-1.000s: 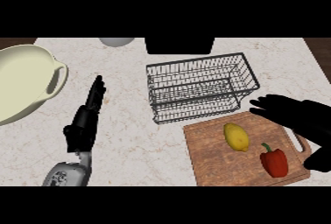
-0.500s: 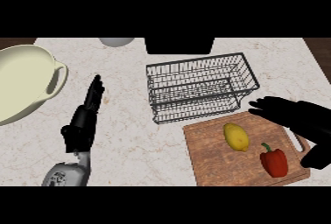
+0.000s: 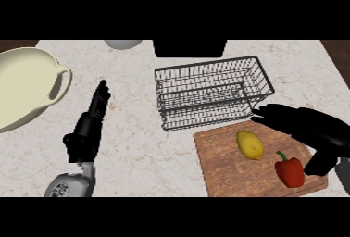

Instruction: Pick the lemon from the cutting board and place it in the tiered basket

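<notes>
The lemon [image 3: 250, 144] lies on the cutting board [image 3: 226, 173], in the board's upper middle part, with a red pepper [image 3: 290, 170] just beside it toward the lower right. The board rests on the pale marbled tabletop [image 3: 150, 162], and its far edge sits close to the front of the wire basket [image 3: 212, 95], which stands directly behind it.

The right hand [image 3: 308, 127] hovers over the board's upper right corner, palm down, its fingers [image 3: 270, 113] close together and reaching toward the left, above and to the right of the lemon. The thumb hangs down near the pepper. Nothing is held; hand and lemon are apart. The left hand [image 3: 89, 127] rests open at the left of the view, fingers straight and pointing away, near a large cream bowl [image 3: 27, 90].

This looks like the approach step: the lemon is not yet grasped and the basket shows nothing inside. The next move probably calls for bringing the right hand down and a little to the left so that fingers and thumb come either side of the lemon, without knocking the pepper, which lies close. Then the fingers must close round the fruit before it can be lifted over the basket's front rim.
</notes>
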Available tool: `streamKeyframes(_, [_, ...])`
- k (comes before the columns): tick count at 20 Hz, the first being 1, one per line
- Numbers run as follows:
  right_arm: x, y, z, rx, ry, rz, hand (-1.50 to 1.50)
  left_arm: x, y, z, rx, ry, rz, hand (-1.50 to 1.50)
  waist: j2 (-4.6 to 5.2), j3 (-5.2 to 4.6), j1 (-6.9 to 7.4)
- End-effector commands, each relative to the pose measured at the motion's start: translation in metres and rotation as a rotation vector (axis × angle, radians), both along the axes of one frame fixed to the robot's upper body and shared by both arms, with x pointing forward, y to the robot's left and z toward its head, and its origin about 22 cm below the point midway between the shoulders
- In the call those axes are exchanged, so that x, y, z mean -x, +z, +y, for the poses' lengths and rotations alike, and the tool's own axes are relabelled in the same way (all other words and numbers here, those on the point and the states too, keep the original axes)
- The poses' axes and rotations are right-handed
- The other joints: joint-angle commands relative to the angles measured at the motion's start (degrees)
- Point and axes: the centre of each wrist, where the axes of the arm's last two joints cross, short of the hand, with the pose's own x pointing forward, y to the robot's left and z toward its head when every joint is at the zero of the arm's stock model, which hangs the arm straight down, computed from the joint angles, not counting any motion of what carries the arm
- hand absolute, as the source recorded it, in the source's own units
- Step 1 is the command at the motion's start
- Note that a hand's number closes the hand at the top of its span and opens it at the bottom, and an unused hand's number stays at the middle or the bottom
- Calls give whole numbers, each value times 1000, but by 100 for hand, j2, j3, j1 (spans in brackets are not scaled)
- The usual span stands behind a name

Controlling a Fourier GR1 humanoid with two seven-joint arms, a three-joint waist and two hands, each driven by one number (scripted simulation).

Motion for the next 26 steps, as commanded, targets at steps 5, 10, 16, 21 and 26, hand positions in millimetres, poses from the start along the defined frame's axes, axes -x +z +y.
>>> streamKeyframes(5, [-5, -10, 20, 8, 31, 71, -150, -3, 11, 9, -6, 7, 1, 0, 0, 0, 8])
streamKeyframes(10, [-5, -35, 38, 35, 25, 68, -150, -2, 4, -15, -7, 1, -4, 0, 1, 0, 4])
streamKeyframes(16, [-12, -42, 26, 17, 16, 80, -150, -2, 1, -14, 14, -13, 2, 0, 0, 0, -2])
streamKeyframes(21, [-31, -37, 34, 23, 15, 101, -150, 1, -1, 20, -3, 0, 1, 0, 2, 0, 17])
streamKeyframes(26, [-5, -75, 32, 3, 0, 95, -150, -11, -10, 13, 24, 12, 4, 0, 3, 0, -13])
